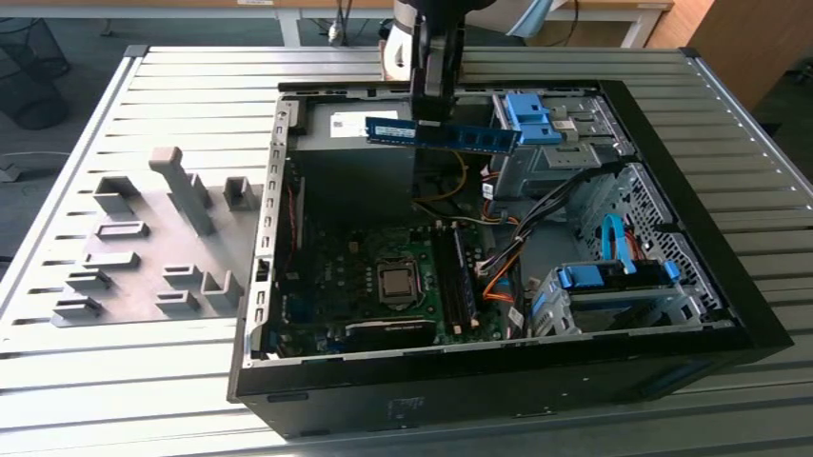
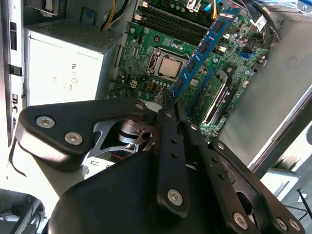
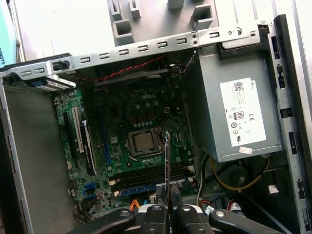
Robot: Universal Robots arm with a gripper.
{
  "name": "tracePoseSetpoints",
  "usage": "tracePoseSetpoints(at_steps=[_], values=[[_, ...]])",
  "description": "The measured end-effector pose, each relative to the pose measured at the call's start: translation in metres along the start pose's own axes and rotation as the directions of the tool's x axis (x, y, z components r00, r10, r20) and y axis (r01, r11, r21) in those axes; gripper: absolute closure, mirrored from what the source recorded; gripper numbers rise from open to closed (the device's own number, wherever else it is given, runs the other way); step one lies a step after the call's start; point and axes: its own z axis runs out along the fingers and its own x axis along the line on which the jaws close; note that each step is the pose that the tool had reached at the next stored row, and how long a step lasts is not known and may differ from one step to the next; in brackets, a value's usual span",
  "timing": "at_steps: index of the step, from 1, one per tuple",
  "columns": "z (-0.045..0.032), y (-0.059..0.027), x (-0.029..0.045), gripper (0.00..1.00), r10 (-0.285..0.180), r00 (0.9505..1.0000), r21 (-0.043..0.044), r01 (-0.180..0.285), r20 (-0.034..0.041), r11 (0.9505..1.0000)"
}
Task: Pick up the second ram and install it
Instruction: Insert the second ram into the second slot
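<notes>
The second ram [image 1: 464,136], a long blue stick with black chips and a pale blue label, hangs level above the back of the open computer case [image 1: 711,286]. My gripper [image 1: 429,122] is shut on its upper edge near the middle. In the second wrist view the ram [image 2: 204,46] stretches away from the fingers [image 2: 168,114] over the motherboard [image 2: 146,63]. In the first wrist view it is seen edge-on [image 3: 167,165] above the memory slots [image 3: 151,174]. A dark green stick [image 1: 455,276] stands in a slot beside the processor socket [image 1: 396,281].
The power supply [image 1: 349,124] lies just under the held stick. Blue drive brackets [image 1: 534,119] and a drive cage [image 1: 610,281] fill the case's side at the exterior view's right, with orange cables [image 1: 502,262] between. Grey fixture blocks [image 1: 152,238] stand on the slatted table [image 1: 128,381].
</notes>
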Motion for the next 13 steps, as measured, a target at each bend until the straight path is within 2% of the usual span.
tracePoseSetpoints(at_steps=[3,7,10,13], values=[[0.0001,0.0,0.0,0.86,0.009,1.0,0.0001,-0.009,-0.0003,1.0],[0.0005,0.0,0.0,0.86,0.048,0.9988,0.0005,-0.048,-0.0019,0.9988],[0.001,0.0,0.0,0.86,0.093,0.9956,0.0009,-0.093,-0.003,0.9956],[0.0015,0.0,0.0,0.86,0.139,0.9903,0.0014,-0.139,-0.0045,0.9903]])
